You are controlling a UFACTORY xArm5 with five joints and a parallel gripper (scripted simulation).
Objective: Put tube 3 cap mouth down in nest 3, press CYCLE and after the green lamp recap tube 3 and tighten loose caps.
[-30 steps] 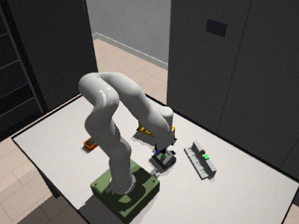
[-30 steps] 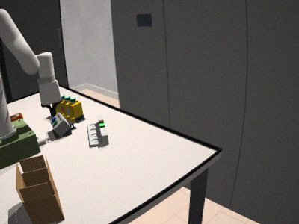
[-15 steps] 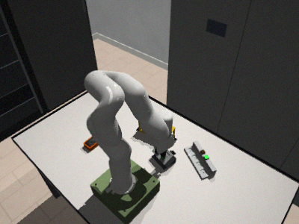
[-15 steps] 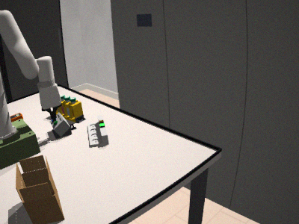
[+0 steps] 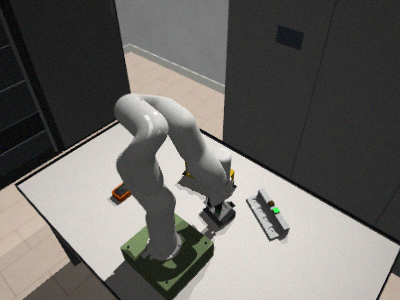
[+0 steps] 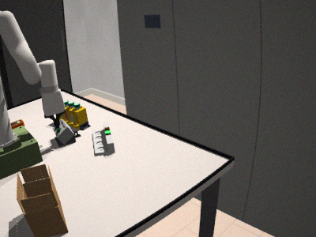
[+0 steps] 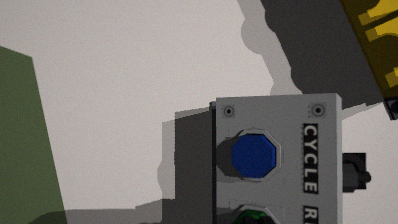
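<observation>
Poised low over the key housing point(image 5: 223, 216), just in front of the arm's green base point(image 5: 131, 253), with the hand point(image 5: 218, 204) pointing down. Fingers pressed together, pinching nothing; not visible in the wrist view, which looks straight onto the blue CYCLE key point(image 7: 253, 155), with only the top rim of the green READY key point(image 7: 255, 218) at the lower border.

Green lamp point(image 5: 276, 210) lit on the cap tray point(image 5: 260, 209), so aspirate step judged over. Yellow decapping station point(image 6: 78, 115) just behind the housing, green caps point(image 6: 72, 104) showing on top; tube 3 among them, though too small to single out or to judge tightness. Nests likewise too small to read.

Probably the closing step: pressing READY. Calls for a small shift from the blue key toward the green one, then a straight push down with closed fingertips until the key lights. Worth care not to touch CYCLE, since the two keys sit side by side in one face.

Room: station close on the far side, base close on the near side, so little lateral slack; vertical travel the safe line. Tray near on the right, apart from the housing. Cardboard box point(image 6: 39, 201), small orange item point(image 5: 121, 192) and counter point(image 6: 166, 166) edges well away.
</observation>
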